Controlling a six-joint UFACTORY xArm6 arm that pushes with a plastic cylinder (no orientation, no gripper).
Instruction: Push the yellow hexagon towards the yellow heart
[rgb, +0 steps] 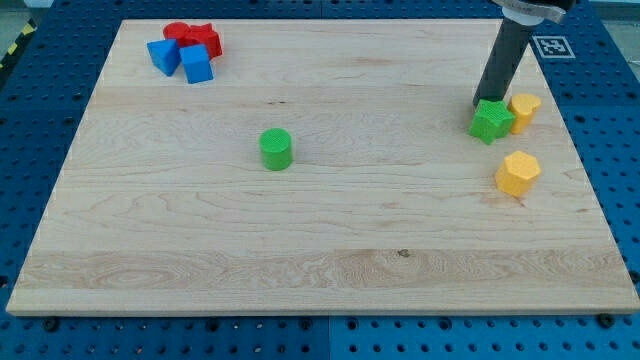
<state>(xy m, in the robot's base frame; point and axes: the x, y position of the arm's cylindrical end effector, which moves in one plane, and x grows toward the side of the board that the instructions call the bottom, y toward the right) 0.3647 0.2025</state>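
Work is barely starting: your tip (481, 103) is touching the green star (491, 121), hexagon (518, 173) and heart (525, 108) sitting apart; no gripper showing.

Rod cropped, tip hidden

The rod ran off the view's top; my tip sat concealed behind the green star (491, 121).

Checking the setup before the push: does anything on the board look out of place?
Mildly: my tip rests against the green star, not the yellow hexagon. The star touches the yellow heart. Nothing looks damaged.
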